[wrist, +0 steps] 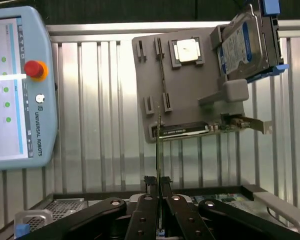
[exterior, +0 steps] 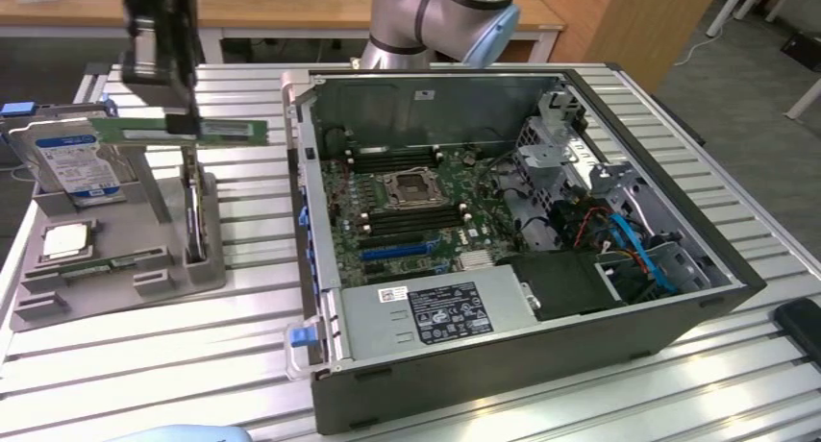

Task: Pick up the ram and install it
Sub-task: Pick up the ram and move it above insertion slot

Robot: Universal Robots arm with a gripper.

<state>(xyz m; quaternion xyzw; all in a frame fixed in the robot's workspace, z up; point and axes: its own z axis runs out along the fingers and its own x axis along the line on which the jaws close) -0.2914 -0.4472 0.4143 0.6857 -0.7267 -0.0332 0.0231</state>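
Note:
The ram, a long thin green stick, hangs level in the air above the grey parts holder, at the exterior view's left. My gripper is shut on it near its middle. In the wrist view the ram shows edge-on as a thin line running out from between the fingers, with my gripper closed around it over the holder. The open computer case lies to the exterior view's right, with its motherboard and dark memory slots exposed.
The holder carries a blue-labelled hard drive, a silver processor chip and an upright card. A teach pendant lies on the slatted metal table. The case wall stands between holder and motherboard.

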